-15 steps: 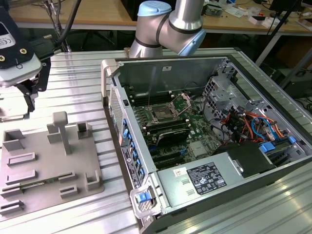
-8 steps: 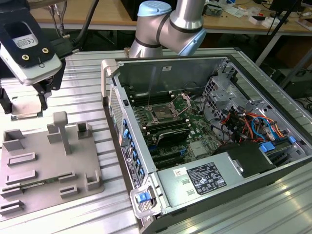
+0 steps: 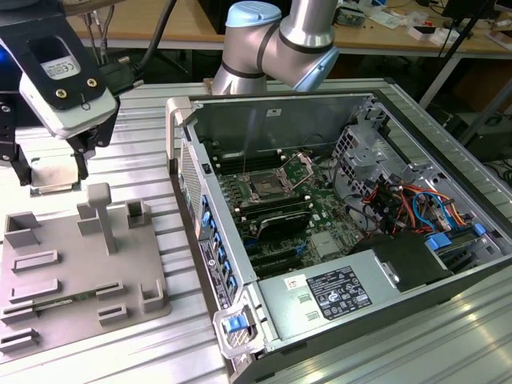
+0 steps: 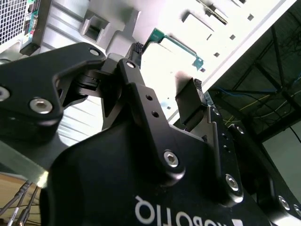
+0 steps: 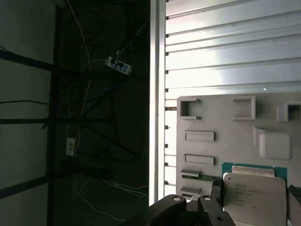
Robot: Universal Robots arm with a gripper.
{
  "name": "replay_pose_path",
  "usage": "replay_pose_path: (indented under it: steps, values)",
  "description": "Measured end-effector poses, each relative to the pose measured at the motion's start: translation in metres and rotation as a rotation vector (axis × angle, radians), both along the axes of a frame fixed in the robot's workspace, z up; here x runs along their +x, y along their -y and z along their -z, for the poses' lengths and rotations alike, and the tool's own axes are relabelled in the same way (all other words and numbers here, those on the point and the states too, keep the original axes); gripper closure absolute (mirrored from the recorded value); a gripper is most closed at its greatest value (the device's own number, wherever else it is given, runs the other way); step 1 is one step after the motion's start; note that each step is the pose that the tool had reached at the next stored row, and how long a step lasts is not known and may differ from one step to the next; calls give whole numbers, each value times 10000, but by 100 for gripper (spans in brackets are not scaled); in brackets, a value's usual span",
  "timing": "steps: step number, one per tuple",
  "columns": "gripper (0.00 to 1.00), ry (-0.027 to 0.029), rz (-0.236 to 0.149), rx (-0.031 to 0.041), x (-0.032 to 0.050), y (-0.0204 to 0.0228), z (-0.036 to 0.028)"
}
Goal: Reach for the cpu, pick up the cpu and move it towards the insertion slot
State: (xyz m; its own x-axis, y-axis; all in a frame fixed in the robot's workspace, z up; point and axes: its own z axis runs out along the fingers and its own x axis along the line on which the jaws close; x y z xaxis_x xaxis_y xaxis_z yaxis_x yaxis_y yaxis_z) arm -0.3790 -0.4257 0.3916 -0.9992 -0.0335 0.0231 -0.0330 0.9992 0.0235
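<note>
The cpu is cut off by the first wrist view's edge

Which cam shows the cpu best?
First wrist view: the cpu shows its silvery face and green edge plainly. Exterior view has it small, at the gripper. Second wrist view catches a glared green edge.

Glare is bleaching the ribbed silvery metal table in the first wrist view. Beyond its edge, shadow is lying deep.
</note>
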Motion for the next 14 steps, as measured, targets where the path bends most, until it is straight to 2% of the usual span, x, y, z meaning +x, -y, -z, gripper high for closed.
replay_pose_path:
  steps: [5,14]
  values:
    - [45,0,-1,0,96,0,0]
    - [45,1,-1,0,213,0,1]
